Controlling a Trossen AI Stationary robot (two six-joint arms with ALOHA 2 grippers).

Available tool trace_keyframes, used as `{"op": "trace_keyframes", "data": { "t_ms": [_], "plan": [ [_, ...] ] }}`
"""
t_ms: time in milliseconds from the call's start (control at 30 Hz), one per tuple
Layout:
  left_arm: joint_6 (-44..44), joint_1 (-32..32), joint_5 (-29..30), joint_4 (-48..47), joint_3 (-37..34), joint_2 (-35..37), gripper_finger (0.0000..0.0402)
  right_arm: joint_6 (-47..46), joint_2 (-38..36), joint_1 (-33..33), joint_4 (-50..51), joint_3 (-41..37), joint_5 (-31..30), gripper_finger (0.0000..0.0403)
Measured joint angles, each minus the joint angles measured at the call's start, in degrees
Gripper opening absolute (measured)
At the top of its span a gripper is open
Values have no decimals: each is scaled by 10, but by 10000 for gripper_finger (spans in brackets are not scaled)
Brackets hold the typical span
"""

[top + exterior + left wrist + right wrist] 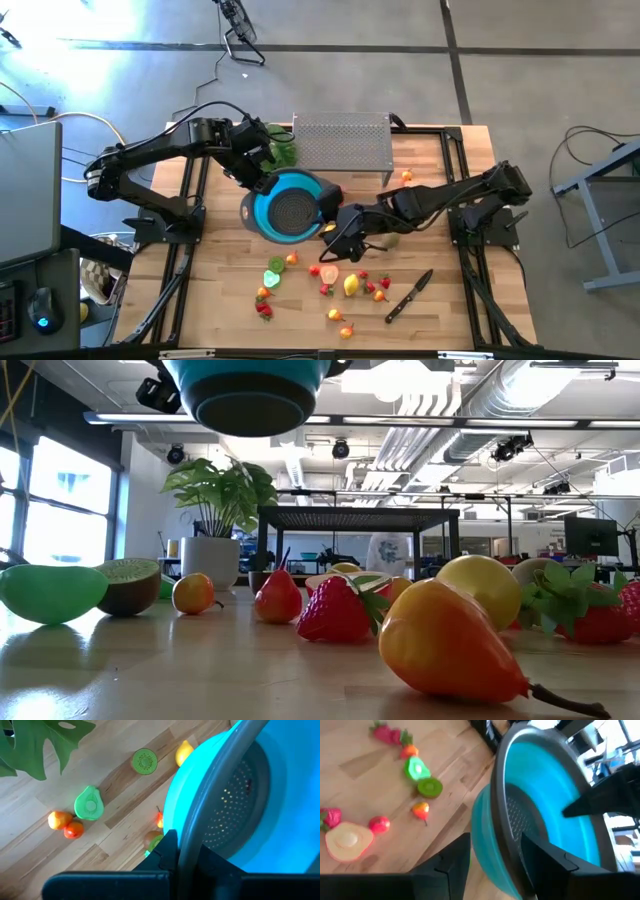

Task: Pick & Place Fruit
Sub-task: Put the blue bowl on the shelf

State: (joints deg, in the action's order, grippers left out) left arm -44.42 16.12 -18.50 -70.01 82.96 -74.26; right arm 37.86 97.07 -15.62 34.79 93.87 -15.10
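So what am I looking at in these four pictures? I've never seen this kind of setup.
Two dark robot arms work at a wooden table. One picture looks straight down, one looks level across the tabletop, and two come from cameras on the arms' wrists. The left tool is shut on the rim of a blue bowl with a grey strainer insert, holding it lifted above the table; in the level picture its underside hangs at the top. The right tool straddles the opposite rim, its fingers partly open. Small toy fruit lies scattered on the wood, with a black-handled knife alongside. A leafy plant and a metal mesh stand sit at the back.
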Motion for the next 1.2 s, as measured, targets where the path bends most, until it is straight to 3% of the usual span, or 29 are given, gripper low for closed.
{"op": "trace_keyframes", "data": {
  "t_ms": [500,1200],
  "plan": [
    [2,0,-3,2,0,0,3,22,0,0,-1,0,-21,47],
    [4,0,-13,27,0,0,7,29,0,-1,-7,0,-24,17]
  ]
}}
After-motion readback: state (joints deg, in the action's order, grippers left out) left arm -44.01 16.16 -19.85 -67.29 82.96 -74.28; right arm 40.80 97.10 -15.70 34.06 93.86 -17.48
